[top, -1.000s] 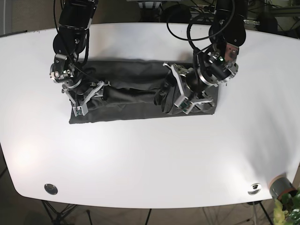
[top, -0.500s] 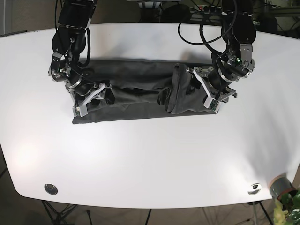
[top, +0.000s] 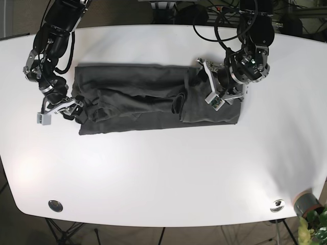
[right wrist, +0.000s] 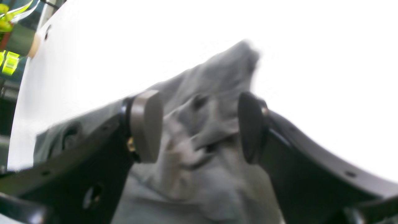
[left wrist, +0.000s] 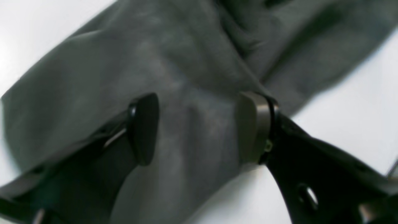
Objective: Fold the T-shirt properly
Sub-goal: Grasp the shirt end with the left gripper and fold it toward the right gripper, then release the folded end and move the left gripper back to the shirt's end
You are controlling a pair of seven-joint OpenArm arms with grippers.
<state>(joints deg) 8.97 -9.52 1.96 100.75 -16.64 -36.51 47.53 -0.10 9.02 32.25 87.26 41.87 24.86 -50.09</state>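
A dark grey cotton T-shirt (top: 153, 99) lies folded into a long horizontal band across the upper middle of the white oval table (top: 163, 173), its surface creased, with a bunched ridge just right of its centre. In the base view the left gripper (top: 217, 92) hangs over the band's right end, next to that ridge, and the left wrist view shows its two pads spread apart with smooth grey cloth lying between and beneath them and not pinched. The right gripper (top: 61, 109) sits at the band's left edge, partly out over the bare tabletop; the right wrist view shows its pads also spread wide, with a crumpled, raised corner of the shirt between them, and it is too blurred to tell whether either pad touches the fabric. Near the table's front edge sit two small round metal fittings (top: 55, 205), one toward each corner, and a grey cylindrical pot with green leaves (top: 308, 204) stands just beyond the front right corner.
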